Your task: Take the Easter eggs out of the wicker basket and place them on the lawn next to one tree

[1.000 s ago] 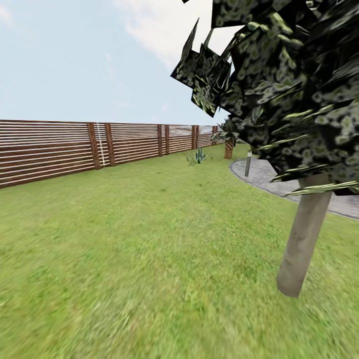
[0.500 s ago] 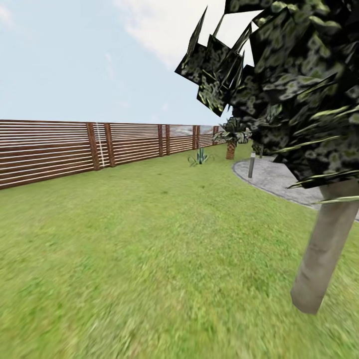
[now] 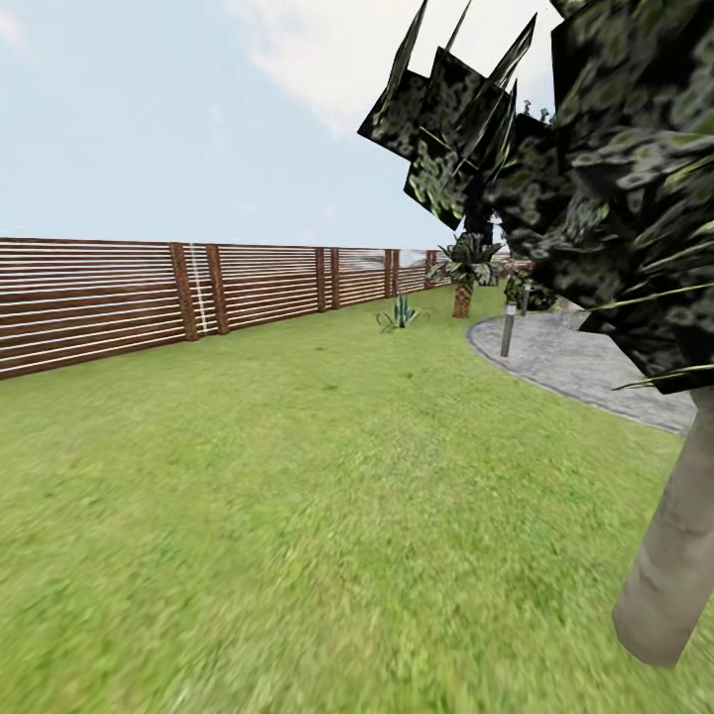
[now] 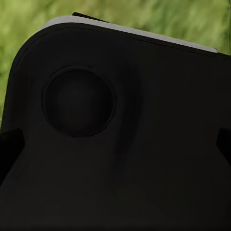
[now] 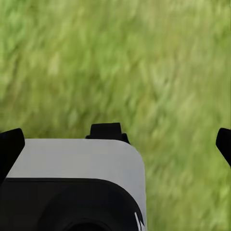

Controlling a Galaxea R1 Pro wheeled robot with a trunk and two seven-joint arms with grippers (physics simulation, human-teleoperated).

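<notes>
Head view: the lawn (image 3: 297, 496), mottled green grass, runs flat and unobstructed from the near edge of the picture to the far corner of the garden. The widest open room lies over the middle and left of the lawn.

A fence (image 3: 99, 297) of dark brown horizontal slats bounds the lawn along its left side and recedes toward the far corner. On the right, a grey paved patch (image 3: 585, 362) with a curved border cuts into the lawn.

The tree (image 3: 674, 555) stands on the lawn at the right edge of the view, close to the camera. Its pale grey-tan trunk is partly cut off by the frame and appears tilted here. Its jagged dark green crown (image 3: 595, 169), mottled with pale spots, overhangs the upper right.

Far off near the fence corner stand a short palm (image 3: 463, 273) with a scaly trunk and a small spiky plant (image 3: 399, 315). A thin grey post (image 3: 508, 327) stands at the border of the paved patch. Pale blue sky with cloud lies above the fence.

Left wrist view: a black housing with a round recess (image 4: 115, 144) blocks the view, with blurred grass past its rim. Whether the left pincer is apart or together cannot be told.

Right wrist view: a white and black housing (image 5: 72, 183) over blurred grass. Dark tips (image 5: 10, 144) show at both side edges, so the right pincer stands spread apart with nothing between.
</notes>
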